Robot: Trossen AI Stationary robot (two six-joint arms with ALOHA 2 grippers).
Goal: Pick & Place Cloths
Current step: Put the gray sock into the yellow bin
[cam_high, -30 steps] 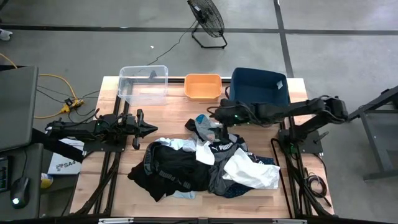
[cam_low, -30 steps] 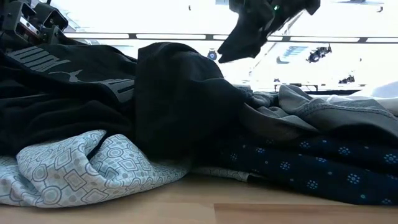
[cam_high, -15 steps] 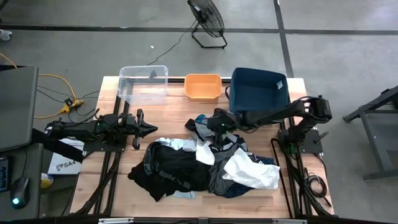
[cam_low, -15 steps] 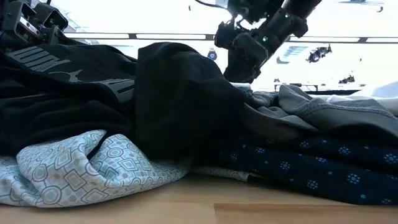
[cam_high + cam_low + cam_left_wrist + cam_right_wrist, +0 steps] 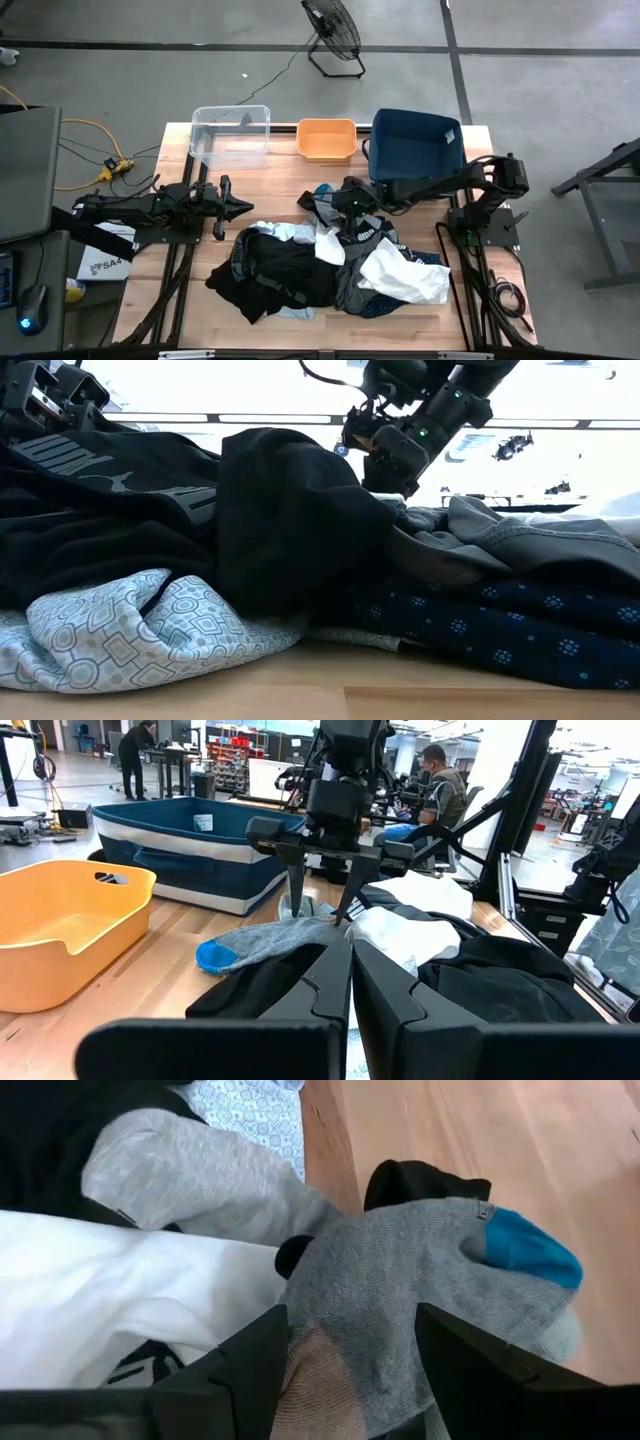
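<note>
Right gripper point(image 5: 345, 203): jaws spread, tips down on grey sock point(image 5: 420, 1280), not clenched.
Grey sock: knit, blue toe, at cloths' edge nearest orange bin point(image 5: 326, 139).
Cloths point(image 5: 320, 262): soft crumpled heap, mid worktop point(image 5: 270, 185) (wood planks).
Left gripper point(image 5: 240, 208): beside cloths, jaws look pressed together, prob. empty.

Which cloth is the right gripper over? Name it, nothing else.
The grey sock with the bright blue toe, at the pile's edge toward the bins. The right gripper stands open, a finger on each side of it. No other cloth in the pile has that blue tip.
</note>
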